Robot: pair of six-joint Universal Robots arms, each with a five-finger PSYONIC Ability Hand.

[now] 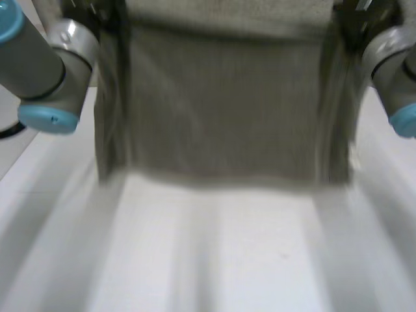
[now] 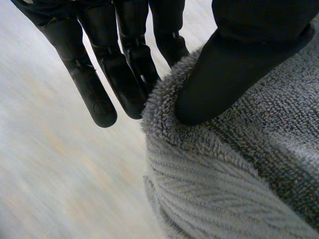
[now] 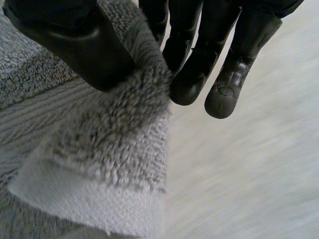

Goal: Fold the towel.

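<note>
A grey towel [image 1: 221, 104] hangs in the air between my two arms, its lower edge above the white table [image 1: 214, 253]. In the left wrist view my left hand [image 2: 124, 74] pinches a corner of the towel [image 2: 234, 169] between its thumb [image 2: 224, 74] and straight fingers. In the right wrist view my right hand [image 3: 199, 59] pinches the other upper corner of the towel [image 3: 109, 149], thumb [image 3: 75, 45] on one side and fingers behind the terry edge.
My left arm [image 1: 45, 71] and right arm [image 1: 390, 71] flank the hanging cloth in the head view. Bare white table lies below and in front of the towel.
</note>
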